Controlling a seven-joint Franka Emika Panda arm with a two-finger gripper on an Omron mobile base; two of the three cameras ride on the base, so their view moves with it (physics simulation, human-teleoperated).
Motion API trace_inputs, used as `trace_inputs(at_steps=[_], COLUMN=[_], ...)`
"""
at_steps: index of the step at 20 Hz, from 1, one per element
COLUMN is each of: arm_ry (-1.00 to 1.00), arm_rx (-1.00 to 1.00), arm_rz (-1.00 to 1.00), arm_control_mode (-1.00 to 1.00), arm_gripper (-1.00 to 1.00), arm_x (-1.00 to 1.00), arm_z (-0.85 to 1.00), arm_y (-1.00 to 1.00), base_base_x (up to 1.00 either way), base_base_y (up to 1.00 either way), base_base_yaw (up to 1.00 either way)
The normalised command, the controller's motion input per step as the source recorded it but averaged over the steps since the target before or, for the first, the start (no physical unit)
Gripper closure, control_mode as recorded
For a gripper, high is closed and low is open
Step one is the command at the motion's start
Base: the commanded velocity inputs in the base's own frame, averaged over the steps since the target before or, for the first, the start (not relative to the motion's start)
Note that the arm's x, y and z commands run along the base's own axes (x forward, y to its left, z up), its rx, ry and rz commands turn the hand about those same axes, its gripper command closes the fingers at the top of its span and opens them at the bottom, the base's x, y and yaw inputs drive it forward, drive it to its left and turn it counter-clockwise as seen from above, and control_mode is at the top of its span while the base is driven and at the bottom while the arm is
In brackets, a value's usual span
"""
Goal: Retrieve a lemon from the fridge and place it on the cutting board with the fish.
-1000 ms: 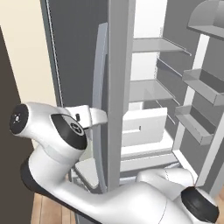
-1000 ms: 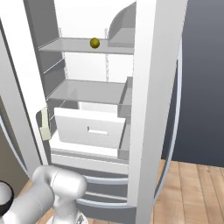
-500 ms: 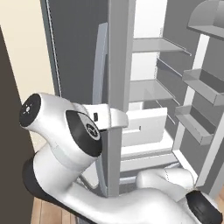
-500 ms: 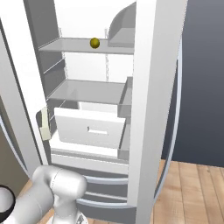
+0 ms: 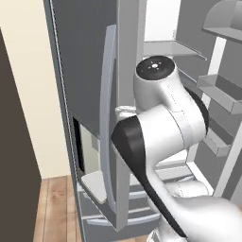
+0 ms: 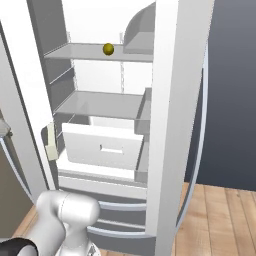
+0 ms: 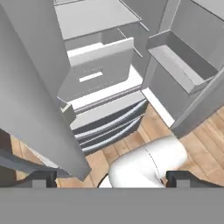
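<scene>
Lemon (image 6: 108,49) nr shelf edge, fridge (image 6: 172,125) drs open

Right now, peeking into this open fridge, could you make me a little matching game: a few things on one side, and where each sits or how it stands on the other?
Things:
1. lemon
2. white drawer
3. gripper
4. wooden floor

Places or states:
A. open, holding nothing
B. on the top shelf
C. below the fridge door
D. under the middle shelf, pushed in

Pairs: 1-B, 2-D, 3-A, 4-C
</scene>
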Motion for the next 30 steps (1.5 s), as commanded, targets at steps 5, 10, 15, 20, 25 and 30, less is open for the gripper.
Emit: trace_inputs(at_steps=[5,10,15,20,25,30], arm_ry=[0.01,0.01,0.02,0.0,-0.01,-0.02], arm_rx=[0.69,0.6,0.25,0.0,0.0,0.0], arm_rz=[0.0,0.03,0.11,0.12,0.12,0.1], arm_control_mode=[-1.0,-1.0,-1.0,-1.0,-1.0,-1.0], arm_gripper=[-1.0,-1.0,-1.0,-1.0,-1.0,-1.0], arm_x=[0.76,0.85,0.71,0.27,0.16,0.02], arm_z=[-0.21,-0.2,-0.06,0.0,0.0,0.0], arm_y=[-0.84,-0.36,0.0,0.32,0.38,0.33], base_base_x=[0.0,0.0,0.0,0.0,0.0,0.0], base_base_y=[0.0,0.0,0.0,0.0,0.0,0.0], base_base_yaw=[0.0,0.0,0.0,0.0,0.0,0.0])
